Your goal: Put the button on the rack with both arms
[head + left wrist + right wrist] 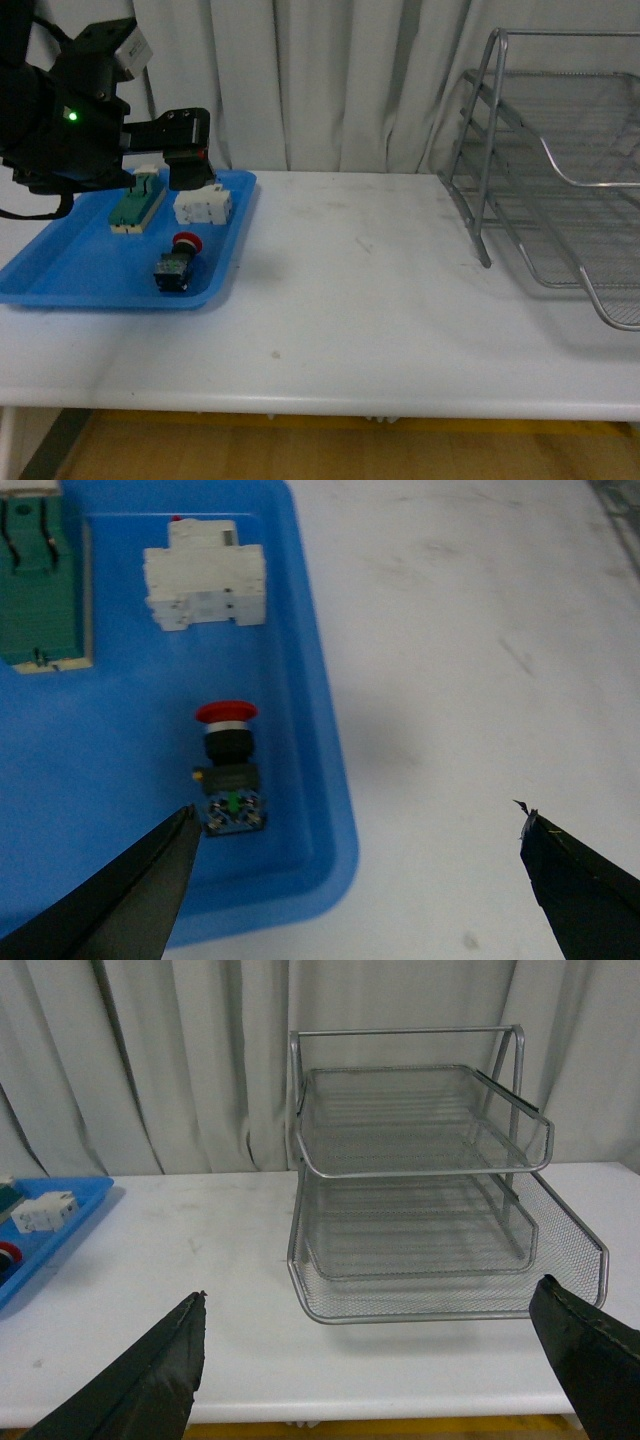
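The button lies on its side in the blue tray, red cap toward the back. In the left wrist view the button lies close to one fingertip of my left gripper, which is open and empty and spans the tray's right rim. In the front view the left gripper hovers over the tray's back part. The silver wire rack stands at the far right. My right gripper is open and empty, facing the rack from a distance; it is out of the front view.
A green-topped block and a white block lie behind the button in the tray; both show in the left wrist view, green and white. The white table stretches between tray and rack. A curtain hangs behind.
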`<state>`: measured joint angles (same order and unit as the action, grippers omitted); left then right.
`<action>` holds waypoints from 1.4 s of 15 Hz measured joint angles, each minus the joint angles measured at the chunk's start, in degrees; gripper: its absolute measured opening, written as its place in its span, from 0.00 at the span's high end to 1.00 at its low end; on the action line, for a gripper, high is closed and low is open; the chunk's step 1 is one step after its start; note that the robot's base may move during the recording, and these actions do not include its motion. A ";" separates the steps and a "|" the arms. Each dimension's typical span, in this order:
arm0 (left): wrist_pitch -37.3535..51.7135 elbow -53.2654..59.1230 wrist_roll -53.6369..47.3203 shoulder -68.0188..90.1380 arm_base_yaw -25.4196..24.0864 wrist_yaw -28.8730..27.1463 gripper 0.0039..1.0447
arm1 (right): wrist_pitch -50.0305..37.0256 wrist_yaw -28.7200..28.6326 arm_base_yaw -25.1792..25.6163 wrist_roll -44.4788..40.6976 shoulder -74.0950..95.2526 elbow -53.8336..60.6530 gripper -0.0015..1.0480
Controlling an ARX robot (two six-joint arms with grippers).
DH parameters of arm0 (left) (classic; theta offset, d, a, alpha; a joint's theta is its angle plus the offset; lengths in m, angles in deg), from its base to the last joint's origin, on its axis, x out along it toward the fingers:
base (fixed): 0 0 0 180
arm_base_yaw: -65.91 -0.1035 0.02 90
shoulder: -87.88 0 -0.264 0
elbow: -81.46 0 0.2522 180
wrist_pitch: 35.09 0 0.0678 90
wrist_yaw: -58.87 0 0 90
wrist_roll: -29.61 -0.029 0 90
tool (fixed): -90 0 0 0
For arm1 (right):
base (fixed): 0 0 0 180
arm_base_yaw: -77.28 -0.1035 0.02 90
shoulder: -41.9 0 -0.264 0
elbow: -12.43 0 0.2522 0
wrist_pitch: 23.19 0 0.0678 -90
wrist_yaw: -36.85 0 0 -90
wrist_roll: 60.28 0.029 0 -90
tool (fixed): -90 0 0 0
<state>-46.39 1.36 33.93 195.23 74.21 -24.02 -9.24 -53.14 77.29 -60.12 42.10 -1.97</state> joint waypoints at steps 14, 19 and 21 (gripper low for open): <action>-8.00 -18.99 6.01 23.78 0.57 -13.60 0.06 | 0.00 0.00 0.00 0.00 0.00 0.00 0.06; -7.93 -20.92 4.42 26.97 0.11 -15.74 0.06 | 0.00 0.00 0.00 0.00 0.00 0.00 0.06; -7.72 -21.20 4.26 27.65 0.13 -15.89 0.06 | 0.02 0.00 0.00 0.00 0.00 0.00 0.06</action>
<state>-54.11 -19.85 38.19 222.88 74.34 -39.91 -9.22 -53.14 77.29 -60.12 42.10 -1.97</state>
